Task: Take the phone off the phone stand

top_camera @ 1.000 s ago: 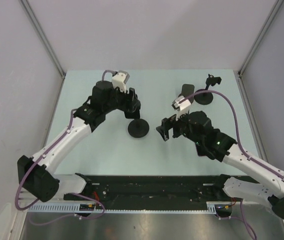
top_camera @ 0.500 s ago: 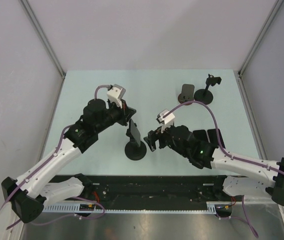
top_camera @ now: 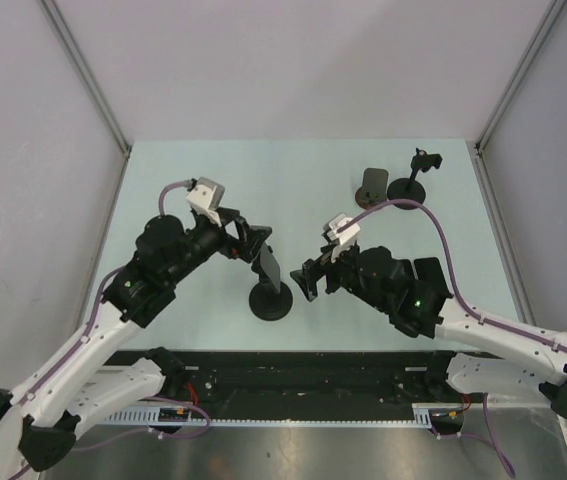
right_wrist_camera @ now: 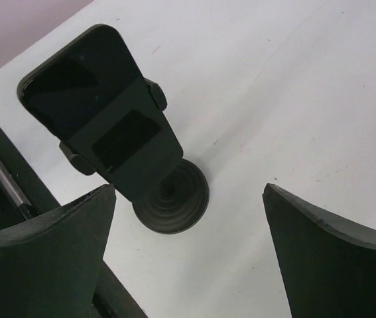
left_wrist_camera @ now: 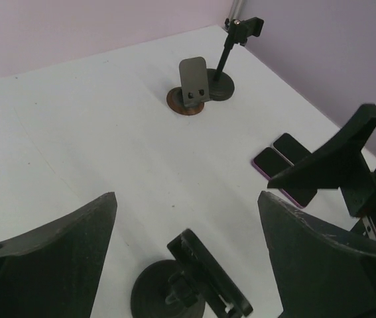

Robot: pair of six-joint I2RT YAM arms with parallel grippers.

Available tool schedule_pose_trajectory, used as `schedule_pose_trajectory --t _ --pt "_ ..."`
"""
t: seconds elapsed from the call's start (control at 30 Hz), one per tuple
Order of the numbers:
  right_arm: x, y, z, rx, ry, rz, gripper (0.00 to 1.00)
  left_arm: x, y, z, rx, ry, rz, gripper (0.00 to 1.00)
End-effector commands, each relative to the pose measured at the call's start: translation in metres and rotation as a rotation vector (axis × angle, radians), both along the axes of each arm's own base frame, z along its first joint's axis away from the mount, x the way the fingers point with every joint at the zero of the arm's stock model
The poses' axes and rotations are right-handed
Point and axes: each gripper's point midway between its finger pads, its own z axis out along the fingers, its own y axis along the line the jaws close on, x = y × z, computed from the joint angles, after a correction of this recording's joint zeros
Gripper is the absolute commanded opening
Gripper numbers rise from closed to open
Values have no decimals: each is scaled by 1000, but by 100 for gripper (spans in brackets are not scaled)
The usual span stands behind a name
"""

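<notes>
The black phone [right_wrist_camera: 75, 76] stands tilted in the clamp of the black phone stand [right_wrist_camera: 134, 149], which rests on a round base [top_camera: 271, 302] near the table's front middle. The top view shows the phone [top_camera: 268, 265] as a dark slab above that base. My left gripper [top_camera: 248, 243] is open just left of it, and its wrist view shows the stand's back [left_wrist_camera: 204, 281] low between the fingers, untouched. My right gripper [top_camera: 310, 280] is open just right of the stand, its fingers [right_wrist_camera: 62, 238] apart from it.
Two other empty stands, a flat grey one [top_camera: 371, 187] and a thin post one [top_camera: 410, 185], sit at the back right. Two phones [left_wrist_camera: 284, 162] lie flat on the table beside the right arm. A black rail [top_camera: 303, 370] runs along the near edge.
The stand came from mid-table toward the front with the left gripper on it. The left gripper has since let go, opened and drawn back to the left. The right gripper stayed open beside it.
</notes>
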Motion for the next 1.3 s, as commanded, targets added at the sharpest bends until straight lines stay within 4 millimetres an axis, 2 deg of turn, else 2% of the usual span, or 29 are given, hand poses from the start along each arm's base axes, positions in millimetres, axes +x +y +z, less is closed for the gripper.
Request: schedule_pose_trajectory --t 0.0,0.07,0.1,0.17,0.2,0.27,0.3,0.4,0.43,0.5,0.53,0.6,0.63,0.67,0.87,1.1,1.27 --pt "-12 7 33 -24 -54 169 100 -10 18 12 14 -96 27 95" --pt "-16 12 41 -46 -82 238 100 -17 27 14 11 -128 42 99" --pt "-18 14 52 -33 -86 278 100 -18 34 16 14 -147 64 100" --pt "-17 19 56 -45 -112 321 100 -19 43 10 20 -156 97 100" --pt "-18 23 64 -30 -123 357 100 -25 49 17 2 -181 107 100" --pt "-16 30 65 -35 -126 398 100 -27 57 10 5 -184 133 100" --pt "-18 34 72 -22 -133 434 100 -32 61 13 -10 -199 140 100" --pt "-19 47 67 -47 -124 511 100 -38 71 4 -14 -202 159 100" --pt "-17 51 72 -46 -134 521 100 -40 72 2 -12 -202 158 100" --pt "-14 60 64 -72 -129 560 100 -42 74 -8 -2 -186 160 100" --pt "-12 63 70 -69 -139 570 100 -44 77 -9 -5 -186 164 100" --pt "-12 71 64 -82 -128 614 100 -45 79 -19 13 -164 174 100" --pt "-10 74 71 -74 -141 625 100 -47 82 -19 10 -166 180 100" --pt "-10 79 67 -79 -136 646 100 -47 83 -23 16 -155 183 100" --pt "-3 91 70 -80 -151 692 100 -51 89 -32 32 -134 202 100" --pt "3 103 61 -83 -138 726 100 -51 90 -40 52 -115 200 100" --pt "2 109 47 -98 -99 763 100 -50 87 -43 66 -107 186 100"
